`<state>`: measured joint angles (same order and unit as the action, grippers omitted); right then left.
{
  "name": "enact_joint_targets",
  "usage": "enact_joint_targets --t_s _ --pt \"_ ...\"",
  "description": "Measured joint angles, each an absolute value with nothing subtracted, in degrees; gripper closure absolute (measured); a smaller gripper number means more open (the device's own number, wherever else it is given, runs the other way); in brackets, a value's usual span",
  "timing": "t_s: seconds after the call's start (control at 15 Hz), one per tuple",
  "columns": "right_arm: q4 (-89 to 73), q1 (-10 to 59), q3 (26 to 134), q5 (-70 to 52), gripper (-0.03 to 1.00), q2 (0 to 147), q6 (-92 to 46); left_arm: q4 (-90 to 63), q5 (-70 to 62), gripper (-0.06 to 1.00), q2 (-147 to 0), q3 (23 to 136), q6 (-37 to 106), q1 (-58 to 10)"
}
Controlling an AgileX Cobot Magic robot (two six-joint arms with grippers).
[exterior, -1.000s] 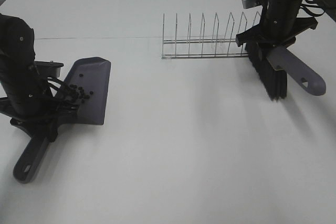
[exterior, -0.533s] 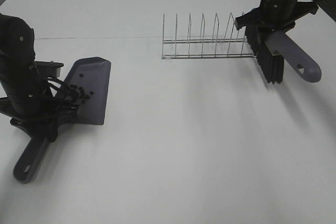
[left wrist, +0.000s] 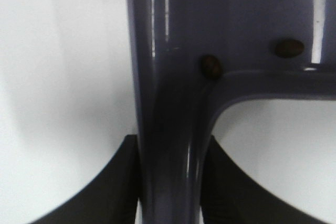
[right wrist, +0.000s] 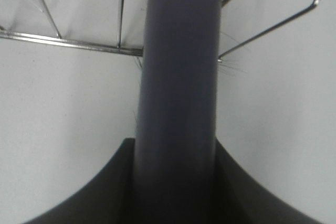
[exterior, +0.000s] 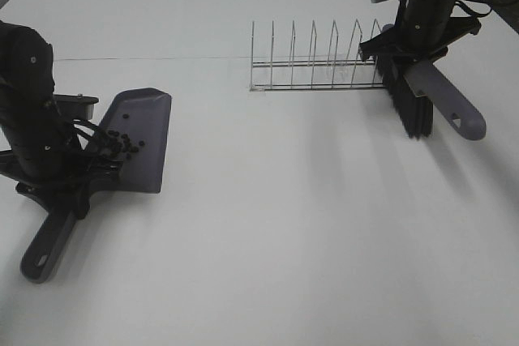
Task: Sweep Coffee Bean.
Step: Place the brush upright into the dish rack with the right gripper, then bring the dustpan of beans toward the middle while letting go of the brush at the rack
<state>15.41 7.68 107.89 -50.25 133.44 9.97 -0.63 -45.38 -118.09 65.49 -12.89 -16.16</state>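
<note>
Exterior high view: a white worktop (exterior: pixel 284 241) carries a dark grey dustpan (exterior: pixel 142 139) close to its left edge, the blade turned toward the far edge and the handle running back toward the near left corner. The coffee bean (exterior: pixel 122 143) cluster lies inside the dustpan, gathered on the rear part of the pan just in front of the left arm, and none of it shows on the bare worktop around. The left tool (exterior: pixel 69 188) is clamped on the dustpan where the handle joins the pan. In the left wrist view the two dark fingers of the left tool (left wrist: pixel 170 182) press against either side of the glossy handle, and two beans rest on the pan just beyond it. Toward the far right corner stands a wire rack (exterior: pixel 316 66) of upright loops. At its right end the right tool (exterior: pixel 413 50) is closed on a brush (exterior: pixel 409 111), with the black bristles pointing down and the grey handle slanting toward the right edge. Whether the bristle tips touch the worktop cannot be told. The right wrist view shows the right tool (right wrist: pixel 176 182) gripping the grey handle, with the rack wires and a few stray bristle hairs just beyond.
</note>
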Motion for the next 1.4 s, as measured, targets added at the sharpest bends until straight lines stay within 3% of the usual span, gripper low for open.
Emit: enact_joint_targets --t_s 0.67,0.73,0.87,1.0,1.13,1.4 --pt "12.95 5.73 108.58 -40.97 0.67 134.99 9.63 -0.63 -45.44 0.68 -118.2 65.49 -12.89 -16.16" --pt "12.95 5.73 108.58 -40.68 0.63 135.05 9.63 -0.63 -45.44 0.68 -118.2 65.49 -12.89 -16.16" --pt "13.64 5.56 108.8 -39.94 0.47 135.16 10.94 -0.69 -45.44 0.68 -118.2 65.49 -12.43 -16.16" --pt "13.98 5.56 108.98 -39.59 0.2 135.16 11.06 -0.8 -45.15 0.68 -117.91 65.49 -12.2 -16.16" --pt "13.98 5.56 108.98 -39.59 0.13 134.99 11.06 -1.2 -44.69 0.68 -117.63 65.49 -12.03 -16.16" --pt "13.64 5.56 109.09 -40.28 0.12 130.35 11.06 -7.05 -40.91 0.68 -116.77 64.8 -10.26 -16.16"
